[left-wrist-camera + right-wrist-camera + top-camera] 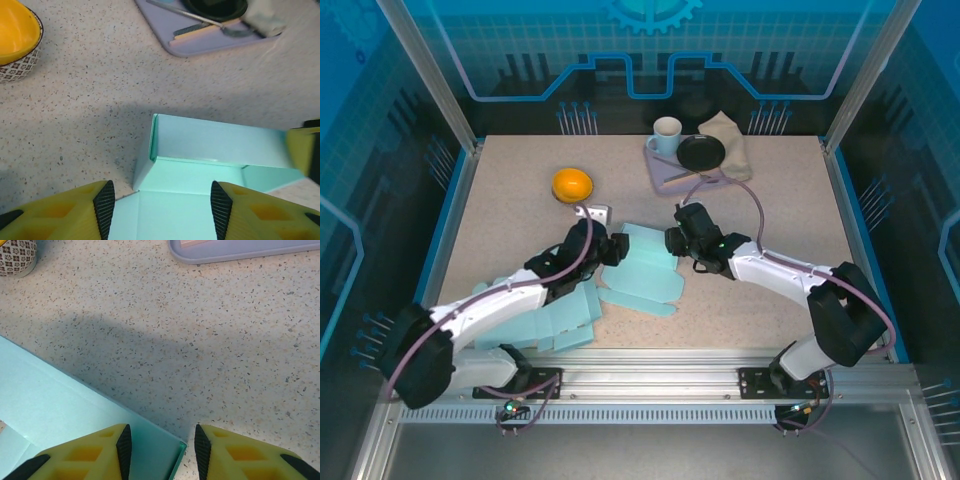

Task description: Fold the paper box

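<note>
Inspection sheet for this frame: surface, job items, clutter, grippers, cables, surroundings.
Surface: speckled beige table, no spills seen.
Job's things: teal paper box at centre, partly folded, one wall raised; flat teal sheets under the left arm.
Clutter: orange bowl at rear left; lavender tray at rear holding a light blue mug, black dish, spoon and cloth.
Grippers: left gripper open above a box panel; right gripper open, a box corner between its fingers.
Cables: purple cable arcs off the right arm near the tray; another runs along the left arm.
Surroundings: aluminium frame, blue printed panels.
</note>
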### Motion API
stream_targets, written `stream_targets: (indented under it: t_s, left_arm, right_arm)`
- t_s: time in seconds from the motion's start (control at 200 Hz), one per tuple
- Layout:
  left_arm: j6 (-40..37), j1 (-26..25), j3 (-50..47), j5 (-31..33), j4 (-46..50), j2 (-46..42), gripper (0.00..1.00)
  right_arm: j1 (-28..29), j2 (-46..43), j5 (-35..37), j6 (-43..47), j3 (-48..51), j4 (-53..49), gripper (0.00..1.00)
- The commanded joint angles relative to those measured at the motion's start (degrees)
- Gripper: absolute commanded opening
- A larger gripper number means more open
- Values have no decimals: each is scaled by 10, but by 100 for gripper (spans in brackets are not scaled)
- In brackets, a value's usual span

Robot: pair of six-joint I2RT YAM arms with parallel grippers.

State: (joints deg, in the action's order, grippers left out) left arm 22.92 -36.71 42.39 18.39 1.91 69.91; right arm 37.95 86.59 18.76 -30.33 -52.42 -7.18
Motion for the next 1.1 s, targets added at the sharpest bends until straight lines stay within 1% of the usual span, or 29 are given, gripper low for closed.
stream_targets:
  t_s: [0.0,0.075,0.205,0.32,0.35,0.405,0.47,0.55,0.715,0.79,0.855,0.895,0.965,1.0,1.095]
  left_arm:
    - [56,42,35,-63,77,0,55]
    - [68,61,57,-91,76,34,52]
    - [80,65,86,-118,49,103,50]
    - [96,64,101,-123,28,144,50]
    - [98,64,104,-122,25,151,50]
    - [101,64,105,-119,26,162,46]
    - [109,64,103,-108,35,175,37]
    - [121,64,92,-94,45,189,30]
    - [138,65,76,-85,54,219,27]
    - [134,66,84,-84,65,214,28]
    - [132,68,99,-85,85,198,33]
    - [133,71,112,-84,106,184,39]
    - [138,74,136,-78,154,158,52]
    - [143,75,144,-72,183,144,55]
    - [155,75,147,-76,237,100,56]
  right_arm:
    - [5,0,19,12,17,-44,40]
    - [5,1,18,12,17,-43,40]
    - [6,2,15,11,17,-40,41]
    - [7,-1,13,9,17,-38,41]
    - [7,-2,13,8,33,-37,41]
    - [7,-4,14,9,36,-37,41]
    - [7,-7,14,9,39,-38,41]
    - [7,-10,16,11,42,-40,41]
    - [7,-14,25,9,45,-43,41]
    - [6,-13,41,-2,40,-57,42]
    - [5,-13,60,-18,32,-77,42]
    - [4,-10,71,-30,27,-91,42]
    - [1,-6,87,-48,24,-111,42]
    - [0,-4,93,-55,24,-118,42]
    - [-5,0,107,-75,23,-137,42]
